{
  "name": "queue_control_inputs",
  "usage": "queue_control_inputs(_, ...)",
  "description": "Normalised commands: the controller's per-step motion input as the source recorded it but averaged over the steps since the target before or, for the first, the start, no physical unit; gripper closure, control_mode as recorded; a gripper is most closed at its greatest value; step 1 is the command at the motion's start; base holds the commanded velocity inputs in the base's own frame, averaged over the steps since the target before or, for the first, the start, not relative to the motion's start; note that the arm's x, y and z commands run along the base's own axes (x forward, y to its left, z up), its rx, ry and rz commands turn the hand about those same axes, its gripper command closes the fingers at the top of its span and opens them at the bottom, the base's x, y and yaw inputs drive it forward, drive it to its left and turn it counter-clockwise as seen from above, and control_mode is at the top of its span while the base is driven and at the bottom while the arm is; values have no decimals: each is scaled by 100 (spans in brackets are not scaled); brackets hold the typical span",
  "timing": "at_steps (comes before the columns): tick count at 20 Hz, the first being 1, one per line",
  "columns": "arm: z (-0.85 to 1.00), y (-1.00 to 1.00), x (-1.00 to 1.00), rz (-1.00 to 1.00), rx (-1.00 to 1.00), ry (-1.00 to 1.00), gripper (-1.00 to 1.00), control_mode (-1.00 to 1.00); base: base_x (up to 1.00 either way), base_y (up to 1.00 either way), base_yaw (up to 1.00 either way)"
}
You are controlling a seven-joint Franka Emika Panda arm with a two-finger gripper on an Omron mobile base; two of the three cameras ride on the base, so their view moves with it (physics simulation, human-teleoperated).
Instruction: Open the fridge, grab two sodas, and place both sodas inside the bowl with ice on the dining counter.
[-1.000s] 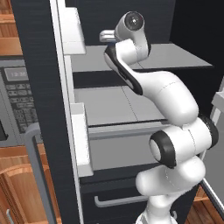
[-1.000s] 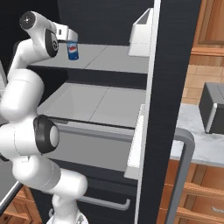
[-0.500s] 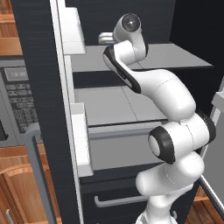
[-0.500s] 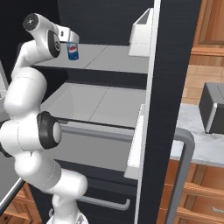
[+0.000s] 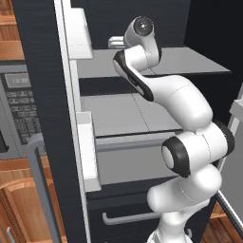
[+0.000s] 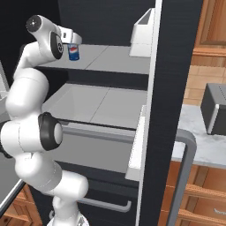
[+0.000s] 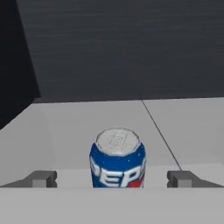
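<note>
— What has changed for you since a second ago?

— Little: your white arm has leaned slightly further into the tall black double-door fridge (image 6: 176, 88), and the wrist sits a touch nearer the can. The can itself has not shifted.

— How is your arm posed?

— It rises from the base, bends at the dark elbow joint in front of the middle shelf, then reaches up and back so the hand lies level over the grey upper shelf (image 6: 114, 57), pointing into the fridge.

— And your two-finger gripper (image 7: 112, 178)?

— Spread wide — the hand view shows one dark fingertip (image 7: 41, 178) on each side of the small blue cylindrical soda can with the silver top and red-white logo (image 7: 117, 162), neither touching it.

— Where does that can stand?

— Upright on the upper shelf, just beyond your hand in the right base view (image 6: 73, 52), near the shelf's left end.
</note>
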Motion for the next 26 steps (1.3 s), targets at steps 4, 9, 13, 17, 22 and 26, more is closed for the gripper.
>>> queue_control_inputs(4, 0, 0, 14, 0, 0, 0, -100, -100, 0, 0, 0)
queue_control_inputs(9, -1, 2, 25, 0, 0, 1, -100, -100, 0, 0, 0)
queue_control_inputs(13, -7, -2, 11, 0, 0, 0, -100, -100, 0, 0, 0)
queue_control_inputs(17, -19, -1, 3, 0, 0, 0, -100, -100, 0, 0, 0)
queue_control_inputs(22, -20, 0, 5, 0, 0, 0, -100, -100, 0, 0, 0)
queue_control_inputs(26, -10, -3, 10, 0, 0, 0, 100, -100, 0, 0, 0)
